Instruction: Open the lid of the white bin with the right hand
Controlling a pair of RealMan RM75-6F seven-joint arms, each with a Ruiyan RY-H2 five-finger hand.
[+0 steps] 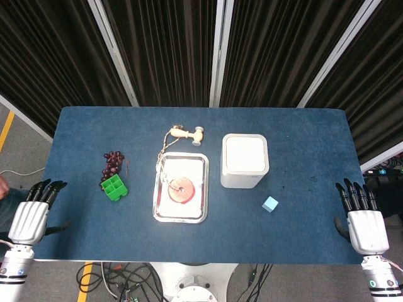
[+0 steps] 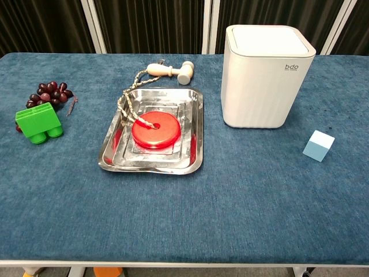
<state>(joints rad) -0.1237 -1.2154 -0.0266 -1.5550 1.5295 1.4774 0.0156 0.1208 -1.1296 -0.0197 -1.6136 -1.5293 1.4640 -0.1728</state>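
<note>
Head view shows the white bin [image 1: 245, 161] upright right of centre on the blue table [image 1: 302, 132], lid [image 1: 245, 153] closed, with bare cloth behind it and out to the right edge. Just left sits the steel tray [image 1: 181, 214] holding a red disc [image 1: 181, 190]; a pale blue cube [image 1: 270, 204] lies near the bin's front right, with grapes [image 1: 113, 162], a green block [image 1: 114, 187] and a small mallet [image 1: 187, 133] further left. Both the right hand [image 1: 364, 220] and left hand [image 1: 33, 209] hover over the near corners, well apart from everything, fingers extended and slightly spread, holding nothing.

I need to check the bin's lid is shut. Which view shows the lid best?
The chest view: the lid shows close and large, lying flat in the bin's rim, so it looks shut. The head view shows it only from above, small, as a white square.
</note>
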